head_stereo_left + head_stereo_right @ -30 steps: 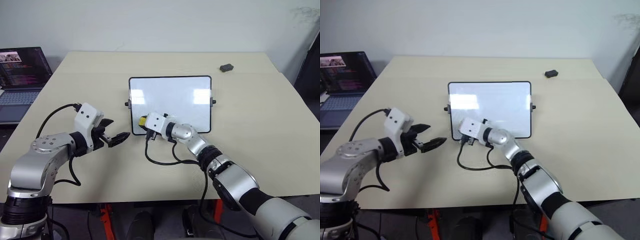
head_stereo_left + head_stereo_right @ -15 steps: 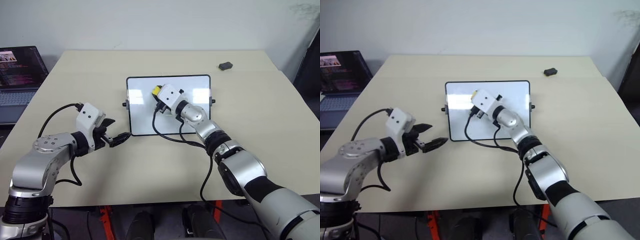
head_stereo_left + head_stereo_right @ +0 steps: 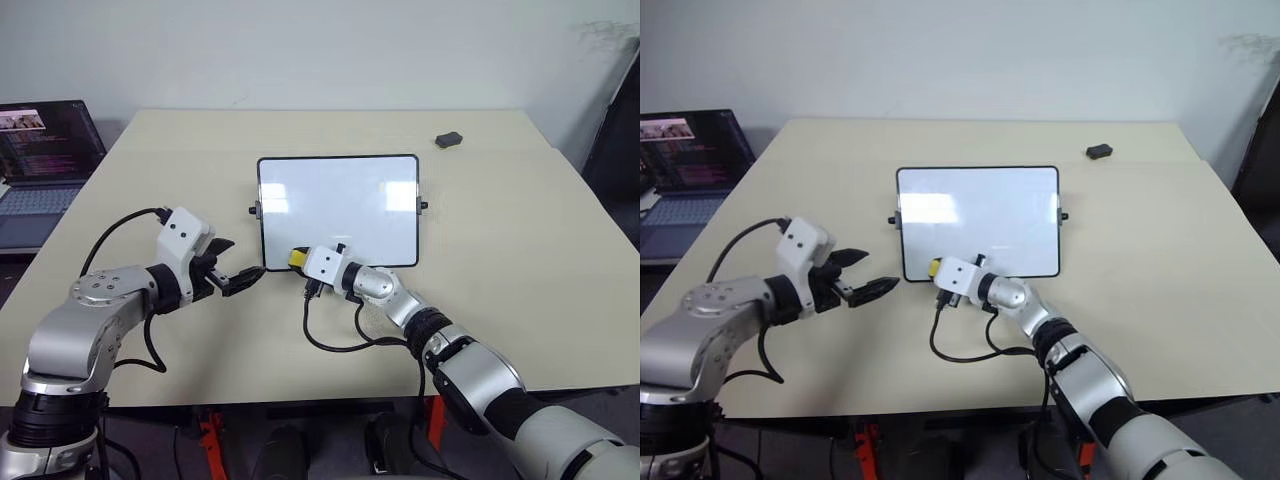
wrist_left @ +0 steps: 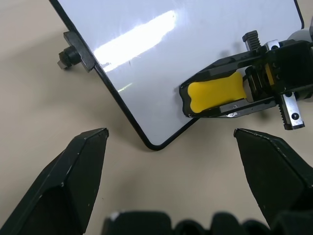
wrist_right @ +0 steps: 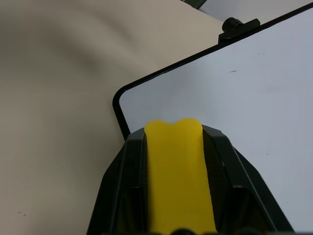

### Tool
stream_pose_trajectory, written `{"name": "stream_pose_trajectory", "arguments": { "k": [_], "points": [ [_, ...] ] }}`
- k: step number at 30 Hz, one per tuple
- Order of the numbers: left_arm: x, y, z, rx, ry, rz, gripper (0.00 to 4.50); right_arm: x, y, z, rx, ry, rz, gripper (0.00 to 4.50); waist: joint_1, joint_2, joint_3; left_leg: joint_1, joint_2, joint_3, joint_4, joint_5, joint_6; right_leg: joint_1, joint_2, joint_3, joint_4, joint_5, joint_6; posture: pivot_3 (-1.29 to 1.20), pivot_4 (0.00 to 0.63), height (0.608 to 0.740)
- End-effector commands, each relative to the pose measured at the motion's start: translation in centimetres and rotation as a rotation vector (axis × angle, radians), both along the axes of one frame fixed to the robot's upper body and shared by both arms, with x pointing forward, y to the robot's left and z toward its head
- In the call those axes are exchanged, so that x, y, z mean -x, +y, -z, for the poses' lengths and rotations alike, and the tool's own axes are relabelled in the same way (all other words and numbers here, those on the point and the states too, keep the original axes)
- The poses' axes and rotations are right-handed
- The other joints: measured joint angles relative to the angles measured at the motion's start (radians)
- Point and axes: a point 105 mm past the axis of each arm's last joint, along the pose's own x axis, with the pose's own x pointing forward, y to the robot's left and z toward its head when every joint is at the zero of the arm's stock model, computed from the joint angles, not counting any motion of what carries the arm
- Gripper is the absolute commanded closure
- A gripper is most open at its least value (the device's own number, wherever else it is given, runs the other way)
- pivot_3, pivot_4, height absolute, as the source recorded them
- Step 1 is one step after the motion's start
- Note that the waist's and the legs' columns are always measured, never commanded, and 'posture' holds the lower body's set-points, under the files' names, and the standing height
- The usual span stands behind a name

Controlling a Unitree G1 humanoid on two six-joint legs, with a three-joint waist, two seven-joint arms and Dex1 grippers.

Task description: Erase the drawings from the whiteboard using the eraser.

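Left eye view: the table (image 3: 520, 260) is the largest thing, pale and wide, with bare room on every side of the whiteboard (image 3: 340, 195), which lies flat near its middle. A laptop (image 3: 45, 150) sits off the table's left edge and a small dark grey lump (image 3: 449, 139) lies far back on the right, well apart from the work. The whiteboard's surface looks clean — no drawings can be made out in the head views, and the wrist views show only a few faint specks. By that reading the erasing is largely done, with perhaps a light residue left to pass over.

The right gripper (image 3: 298, 260) is clenched on the eraser (image 4: 215, 94), the yellow block sitting between its two black fingers, at the board's near left corner and just over the frame there. The rounded corner and the near edge lie right under it, so a further stroke toward the robot would run off the board onto the table; open board lies away and to the right.

The left gripper (image 3: 238, 280) hangs spread wide and holding nothing, just beside that same near left corner. It stands close to the eraser's path — a sweep leftward has little room before meeting it. The small black knob (image 4: 68, 56) on the left edge is apart from both.
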Motion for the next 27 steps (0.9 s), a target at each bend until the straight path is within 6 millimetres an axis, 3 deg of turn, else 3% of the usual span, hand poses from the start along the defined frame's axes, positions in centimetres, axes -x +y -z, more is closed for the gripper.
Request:
{"name": "stream_pose_trajectory", "arguments": {
  "k": [1,5,7,11,13,16,19,23,27],
  "points": [
    [-0.2,-0.7,-1.2,-0.002,-0.052,0.020,0.00,-0.6,-0.2,-5.6,-0.171,-0.100,-0.017,3.35,0.001,0.000,0.000,-0.003,0.000,0.000,0.000,0.000,0.000,-0.003,0.000,0.000,0.000,0.001,-0.002,0.00,0.150,0.740],
    [-0.1,-1.8,-1.5,0.021,-0.072,0.049,0.00,0.4,-2.4,-11.1,-0.352,-0.172,-0.013,3.35,0.004,0.000,0.000,-0.015,0.000,0.000,0.000,-0.001,-0.001,-0.015,-0.001,0.000,0.001,0.003,-0.004,0.00,0.150,0.740],
    [0.0,-2.3,-1.6,0.028,-0.081,0.069,0.00,1.0,-3.7,-12.1,-0.383,-0.172,0.009,3.35,0.008,0.000,0.000,-0.022,0.000,-0.003,0.000,-0.001,-0.002,-0.020,-0.001,-0.003,0.000,0.003,-0.004,0.00,0.150,0.740],
    [0.5,-4.6,-2.2,0.029,-0.117,0.175,0.00,2.1,-9.1,-13.2,-0.429,-0.152,0.158,3.35,0.026,0.000,0.000,-0.026,0.000,-0.003,0.000,-0.002,-0.003,-0.022,-0.002,-0.003,-0.002,0.002,-0.003,0.00,0.150,0.740],
    [0.7,-6.1,-2.9,0.038,-0.149,0.238,0.00,2.7,-12.7,-12.8,-0.434,-0.119,0.287,3.35,0.032,0.000,0.000,-0.026,-0.002,-0.002,0.000,-0.003,-0.003,-0.022,-0.003,-0.002,-0.003,0.002,-0.003,0.00,0.150,0.740],
    [1.1,-7.8,-3.7,0.049,-0.179,0.311,0.00,4.0,-16.3,-11.9,-0.421,-0.071,0.435,3.35,0.036,0.000,0.000,-0.026,-0.003,-0.002,0.001,-0.002,-0.003,-0.021,-0.004,-0.002,-0.003,0.002,-0.003,0.00,0.150,0.740],
    [1.8,-10.0,-3.7,0.070,-0.163,0.441,0.00,5.3,-20.2,-9.3,-0.437,0.033,0.641,3.35,0.032,0.000,0.000,-0.024,-0.002,-0.002,0.001,-0.002,-0.003,-0.020,-0.003,-0.002,-0.001,0.002,-0.002,0.00,0.150,0.740],
    [1.7,-12.1,-2.5,0.054,-0.142,0.560,0.00,5.8,-23.5,-5.4,-0.436,0.172,0.860,3.35,0.020,0.001,0.000,-0.021,-0.001,0.001,0.001,-0.002,-0.003,-0.020,0.000,0.001,0.000,-0.001,0.002,0.00,0.150,0.740],
    [1.7,-14.6,-2.0,0.047,-0.136,0.708,0.00,5.6,-25.5,-3.1,-0.471,0.285,0.999,3.35,0.021,0.001,0.000,-0.021,-0.001,0.003,0.002,-0.001,-0.002,-0.020,0.004,0.001,0.000,-0.001,0.002,0.00,0.150,0.740]
  ]
}}
